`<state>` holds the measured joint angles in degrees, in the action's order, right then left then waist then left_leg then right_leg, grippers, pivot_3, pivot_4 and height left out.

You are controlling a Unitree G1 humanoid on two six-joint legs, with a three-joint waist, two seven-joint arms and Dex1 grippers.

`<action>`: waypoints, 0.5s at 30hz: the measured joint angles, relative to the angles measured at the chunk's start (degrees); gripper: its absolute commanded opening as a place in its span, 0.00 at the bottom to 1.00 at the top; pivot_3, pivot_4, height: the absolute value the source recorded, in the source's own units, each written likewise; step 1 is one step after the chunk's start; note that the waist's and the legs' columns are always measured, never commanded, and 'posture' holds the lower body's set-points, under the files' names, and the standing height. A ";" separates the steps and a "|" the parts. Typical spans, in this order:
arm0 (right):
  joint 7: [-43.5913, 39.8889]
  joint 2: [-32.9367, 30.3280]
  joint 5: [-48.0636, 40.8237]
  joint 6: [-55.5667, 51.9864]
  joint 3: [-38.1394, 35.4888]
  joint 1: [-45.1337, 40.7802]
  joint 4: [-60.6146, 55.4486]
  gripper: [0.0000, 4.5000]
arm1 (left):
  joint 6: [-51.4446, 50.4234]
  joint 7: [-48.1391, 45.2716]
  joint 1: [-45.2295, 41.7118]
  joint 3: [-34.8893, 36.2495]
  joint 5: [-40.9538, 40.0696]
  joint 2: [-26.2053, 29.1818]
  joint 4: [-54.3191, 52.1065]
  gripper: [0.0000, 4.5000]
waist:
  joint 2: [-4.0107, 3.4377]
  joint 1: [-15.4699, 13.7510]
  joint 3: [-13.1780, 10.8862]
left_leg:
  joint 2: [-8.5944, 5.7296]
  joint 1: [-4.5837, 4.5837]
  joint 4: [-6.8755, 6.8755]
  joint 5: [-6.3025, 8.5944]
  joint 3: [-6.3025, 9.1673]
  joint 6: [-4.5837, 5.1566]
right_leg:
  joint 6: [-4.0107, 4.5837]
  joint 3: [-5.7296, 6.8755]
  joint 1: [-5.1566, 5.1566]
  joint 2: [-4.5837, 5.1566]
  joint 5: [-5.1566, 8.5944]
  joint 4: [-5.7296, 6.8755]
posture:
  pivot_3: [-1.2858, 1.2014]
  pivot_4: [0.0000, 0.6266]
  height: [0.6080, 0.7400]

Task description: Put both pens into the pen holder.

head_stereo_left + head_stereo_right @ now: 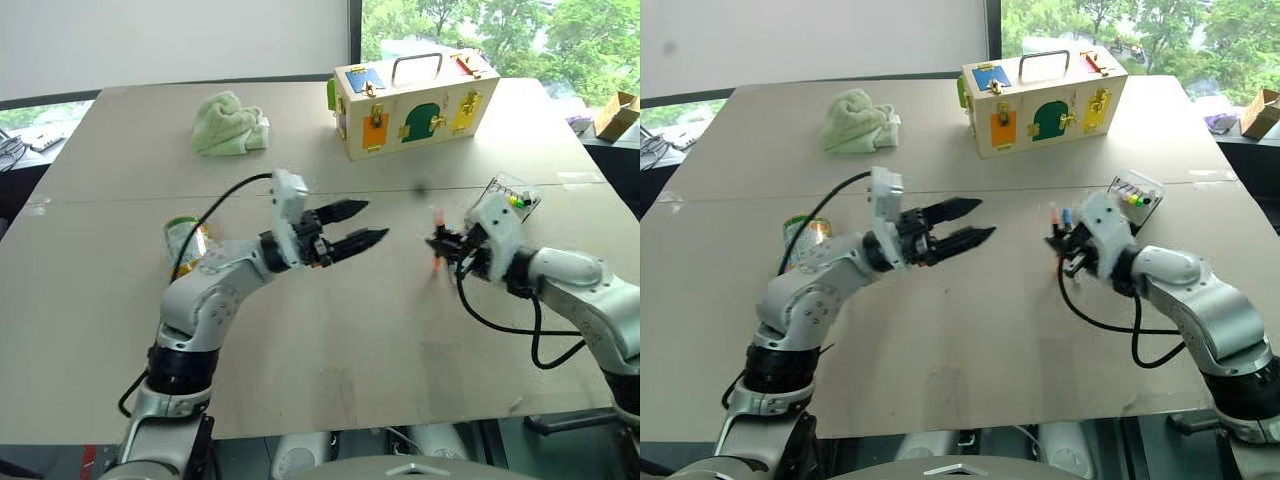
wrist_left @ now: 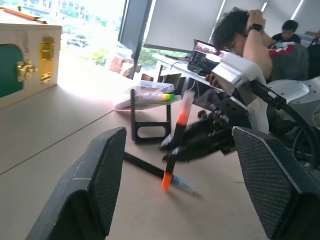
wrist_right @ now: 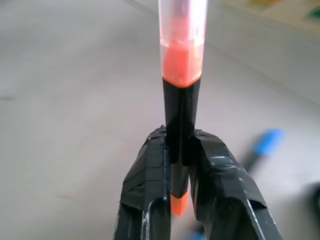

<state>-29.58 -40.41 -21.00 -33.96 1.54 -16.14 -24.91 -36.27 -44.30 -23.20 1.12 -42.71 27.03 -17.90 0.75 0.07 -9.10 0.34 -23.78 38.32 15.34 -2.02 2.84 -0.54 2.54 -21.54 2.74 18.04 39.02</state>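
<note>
Meanwhile, on a wide tan table (image 1: 330, 340), a crumpled pale-green cloth (image 1: 229, 123) lies toward the far left, and a tin can (image 1: 187, 243) stands just beside the robot's left arm. The left gripper (image 1: 360, 224) hangs above the middle of the table, its two black fingers (image 1: 343, 211) spread apart and holding nothing, pointing toward the right arm. At the far edge, right of centre, stands a wooden latch box (image 1: 412, 103) with a metal handle and coloured doors.

Farther right, the right gripper (image 3: 179, 165) is clenched on the orange-capped pen (image 3: 181, 90), gripping its black barrel low down so that the pen stands nearly upright, clear cap uppermost and orange end poking out below the fingers. The blue-capped pen (image 2: 155, 171) lies flat on the table just beneath that gripper.

Near the right edge, just beyond the right gripper, the pen holder (image 2: 148, 110) sits on its black loop stand, its clear tray showing small yellow-green items; neither pen is in it. Behind the table, in the left wrist view, a person (image 2: 250, 35) sits with one arm raised to the head.
</note>
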 measured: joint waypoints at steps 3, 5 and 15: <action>2.64 -2.57 12.48 21.06 -2.49 2.21 1.52 0.04 | -1.49 0.38 0.34 -0.14 0.63 2.50 -2.49 0.79 | -0.01 0.13 0.00 | 0.00 0.01 0.01 -0.02 0.00 -0.03 | -0.01 0.00 0.01 0.00 0.01 -0.02 | 0.52 0.24 1.00; 5.33 -2.34 18.41 31.12 -4.20 4.83 3.03 0.04 | -2.45 0.87 0.86 -0.20 0.76 3.24 -4.18 0.79 | 0.03 -0.10 0.02 | 0.00 0.04 0.04 -0.03 0.00 -0.05 | -0.02 0.01 0.08 0.01 0.01 -0.07 | 0.52 0.24 1.00; 10.40 3.85 26.61 45.60 -4.54 4.34 11.87 0.04 | -4.38 2.67 -1.69 -1.60 0.61 3.22 -8.63 0.79 | 0.00 -0.32 0.00 | 0.01 0.23 0.10 -0.17 0.01 -0.28 | -0.03 -0.04 0.12 -0.05 -0.01 0.26 | 0.52 0.24 1.00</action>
<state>-19.18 -36.56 5.61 11.64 -3.00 -11.79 -13.04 -40.65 -41.63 -24.89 -0.48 -42.10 30.24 -26.53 0.75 -0.25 -9.10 0.35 -23.55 38.42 15.17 -2.01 2.55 -0.57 2.51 -21.42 2.69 18.03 39.27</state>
